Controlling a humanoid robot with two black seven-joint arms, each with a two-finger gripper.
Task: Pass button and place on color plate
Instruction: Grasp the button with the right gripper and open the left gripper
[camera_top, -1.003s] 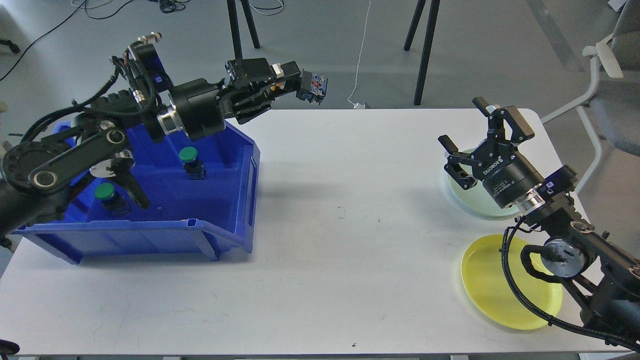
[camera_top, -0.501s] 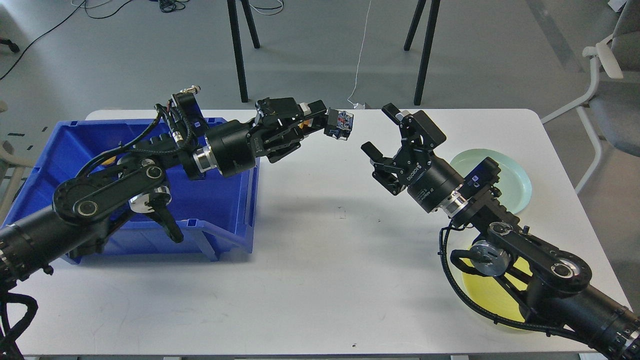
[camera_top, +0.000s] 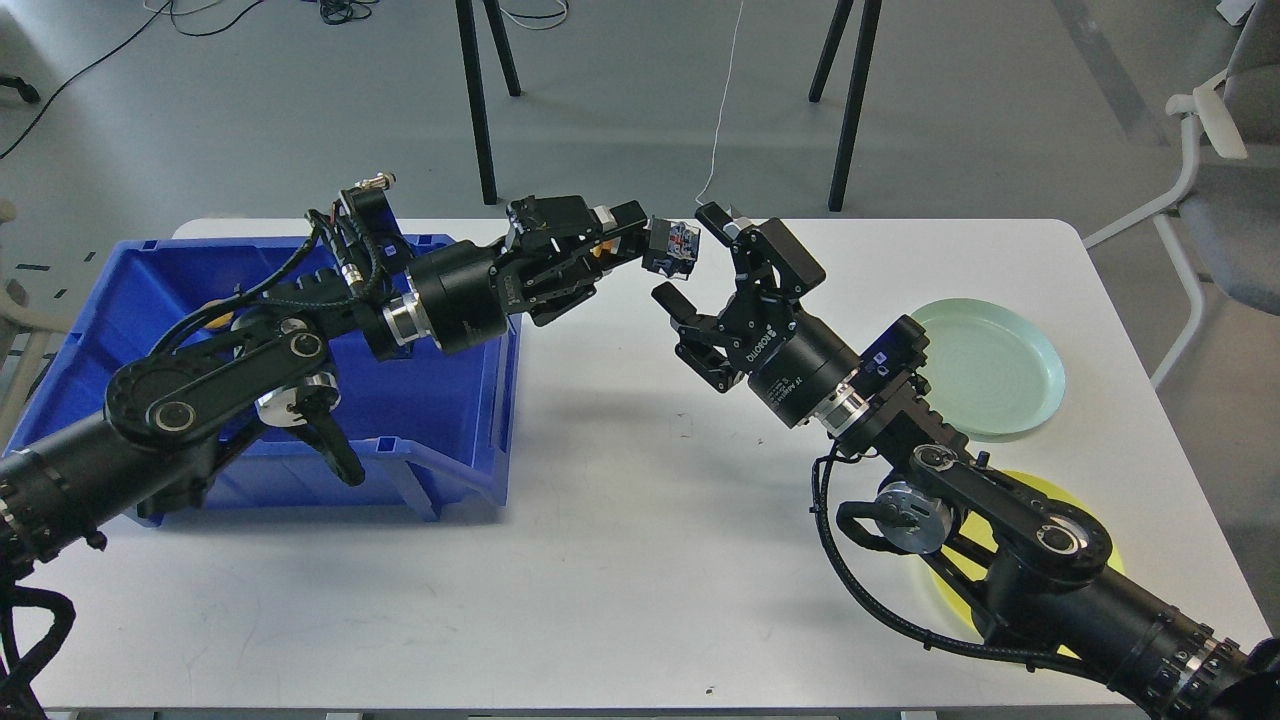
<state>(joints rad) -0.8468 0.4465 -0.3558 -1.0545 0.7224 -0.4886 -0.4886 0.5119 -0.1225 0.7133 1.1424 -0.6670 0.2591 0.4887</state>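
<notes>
My left gripper (camera_top: 640, 235) is shut on a button (camera_top: 672, 248), a small dark block with red and blue marks, held in the air above the table's far middle. My right gripper (camera_top: 692, 262) is open, its fingers (camera_top: 718, 222) spread on either side of the button's outer end without closing on it. A pale green plate (camera_top: 990, 365) lies at the right of the table. A yellow plate (camera_top: 1105, 565) lies nearer the front right, mostly hidden by my right arm.
A blue bin (camera_top: 100, 300) stands at the left, largely covered by my left arm. The white table (camera_top: 620, 560) spreads in front. Tripod legs (camera_top: 840, 100) and a chair (camera_top: 1230, 200) stand beyond the table's far and right edges.
My right gripper moved left from above the green plate to the button and stayed open. My left gripper carried the button right and down from above the bin, then held nearly still.
</notes>
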